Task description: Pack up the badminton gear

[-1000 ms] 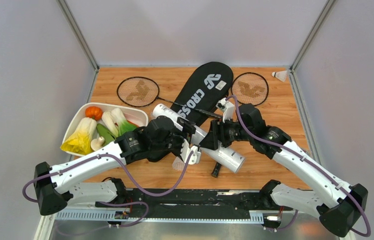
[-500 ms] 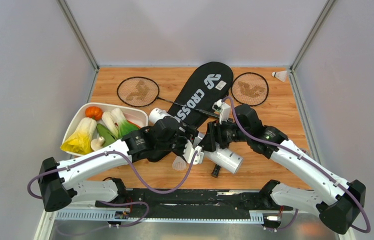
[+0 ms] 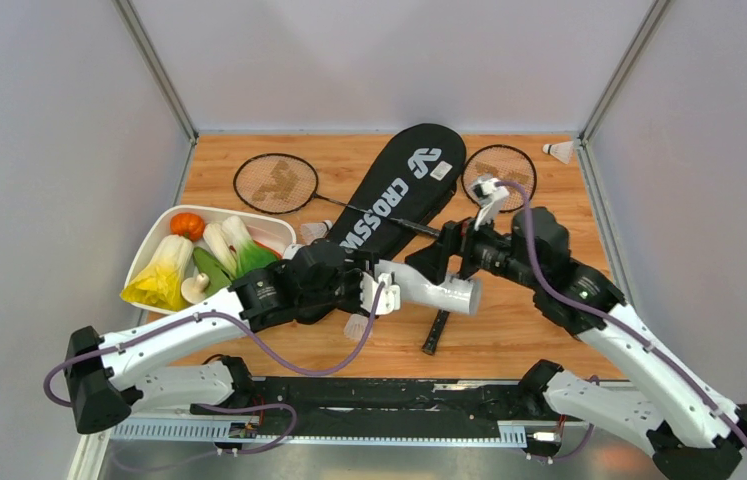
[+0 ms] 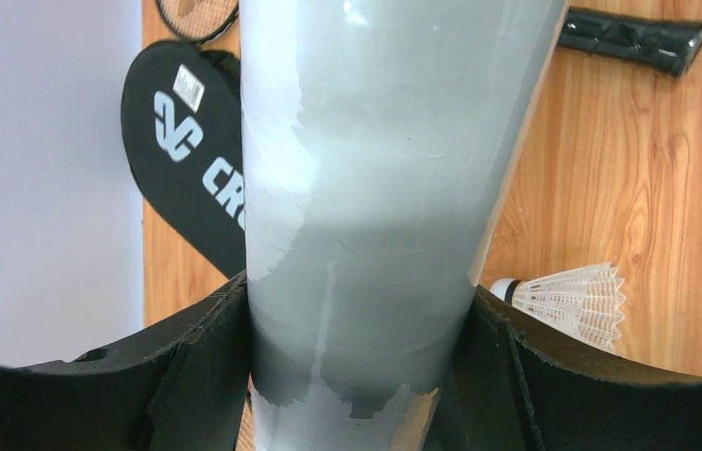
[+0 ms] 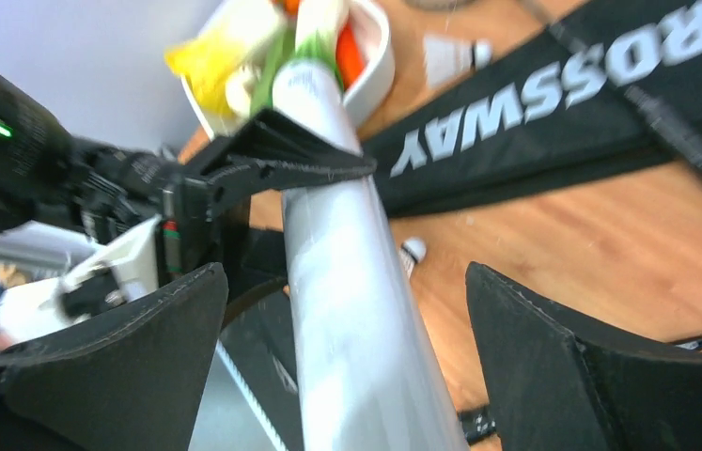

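My left gripper is shut on the long white tube and holds it off the table, nearly level. My right gripper is open; its jaws stand wide on either side of the tube without touching it. The black CROSSWAY bag lies behind, with one racket to its left and another racket to its right. Shuttlecocks lie under the left gripper, beside the tray and in the far right corner.
A white tray of toy vegetables stands at the left, close to the left arm. A black racket handle lies on the wood below the tube. Grey walls close in the table on three sides.
My right gripper has opened, let go of the tube and risen. The tube has swung from slanted to nearly level in my left gripper. A shuttlecock beside the tray is uncovered.
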You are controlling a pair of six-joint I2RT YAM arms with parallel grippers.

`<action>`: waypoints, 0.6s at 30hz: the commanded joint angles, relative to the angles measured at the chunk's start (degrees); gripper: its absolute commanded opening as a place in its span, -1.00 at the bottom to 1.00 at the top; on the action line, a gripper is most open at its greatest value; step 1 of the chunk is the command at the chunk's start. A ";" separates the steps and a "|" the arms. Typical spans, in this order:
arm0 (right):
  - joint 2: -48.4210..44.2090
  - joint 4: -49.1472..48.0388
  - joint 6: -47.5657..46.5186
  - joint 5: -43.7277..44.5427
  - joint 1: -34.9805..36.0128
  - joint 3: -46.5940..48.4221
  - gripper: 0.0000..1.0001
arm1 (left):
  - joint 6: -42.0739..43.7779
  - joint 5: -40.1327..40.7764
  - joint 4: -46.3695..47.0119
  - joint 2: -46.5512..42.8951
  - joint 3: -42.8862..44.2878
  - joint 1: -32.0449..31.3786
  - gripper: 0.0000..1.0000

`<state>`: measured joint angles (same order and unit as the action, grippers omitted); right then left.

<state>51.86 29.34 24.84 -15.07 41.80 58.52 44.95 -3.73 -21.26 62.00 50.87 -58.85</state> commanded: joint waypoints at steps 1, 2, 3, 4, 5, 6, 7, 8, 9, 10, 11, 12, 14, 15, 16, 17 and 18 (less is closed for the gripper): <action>-7.16 -4.91 2.69 12.16 -0.19 4.34 1.00 | -9.83 5.04 4.37 -5.11 -0.07 0.28 -0.12; -8.93 -6.07 3.36 13.41 -0.17 3.94 1.00 | -12.24 6.71 4.18 -5.65 -0.07 0.30 -0.12; -10.58 -7.37 4.16 14.46 -0.14 3.40 1.00 | -13.39 8.54 4.02 -6.78 -0.05 0.29 -0.11; -12.10 -8.74 5.02 14.98 -0.14 2.80 1.00 | -15.35 9.52 3.76 -7.32 -0.10 0.30 -0.11; -13.65 -10.19 5.71 16.43 -0.14 2.09 1.00 | -16.39 11.96 3.72 -8.51 -0.41 0.31 -0.11; -14.82 -11.43 6.30 17.22 -0.14 1.31 0.98 | -18.17 13.25 3.71 -9.20 -0.59 0.40 -0.10; -15.89 -12.36 6.62 17.34 -0.14 0.72 0.92 | -20.08 15.40 3.65 -10.48 -1.01 0.56 -0.07; -16.61 -12.91 6.81 17.58 -0.14 0.19 0.86 | -20.96 16.24 3.34 -11.96 -1.25 0.61 -0.06; -17.04 -12.94 7.02 17.88 -0.14 -0.22 0.77 | -22.36 17.31 3.16 -12.90 -1.95 0.65 -0.05; -17.39 -12.93 7.06 18.00 -0.14 -0.62 0.69 | -23.02 17.42 3.04 -14.94 -2.50 0.66 -0.05; -17.47 -12.99 7.13 17.89 -0.16 -1.09 0.61 | -23.98 16.99 3.18 -16.14 -3.84 0.66 -0.05; -17.58 -12.92 7.51 17.74 -0.14 -1.65 0.54 | -24.35 16.60 3.77 -18.67 -4.68 0.67 -0.06; -17.36 -12.99 8.47 17.14 -0.14 -2.40 0.45 | -25.37 15.71 4.96 -21.67 -6.99 0.67 -0.06; -17.01 -12.93 8.92 16.57 -0.19 -2.56 0.41 | -25.84 15.31 5.07 -22.36 -7.86 0.67 -0.06; -16.50 -12.99 9.27 16.05 -0.21 -2.56 0.38 | -25.94 15.19 4.93 -23.24 -8.10 0.67 -0.06; -15.88 -12.99 9.60 15.03 -0.15 -2.53 0.37 | -26.22 15.34 4.79 -23.55 -8.38 0.64 -0.06; -15.03 -13.00 9.75 13.68 -0.16 -2.27 0.35 | -26.27 15.42 4.33 -23.84 -8.45 0.66 -0.05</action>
<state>34.54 18.02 32.08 0.99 41.80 56.29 22.26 10.87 -19.97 40.01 42.72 -58.30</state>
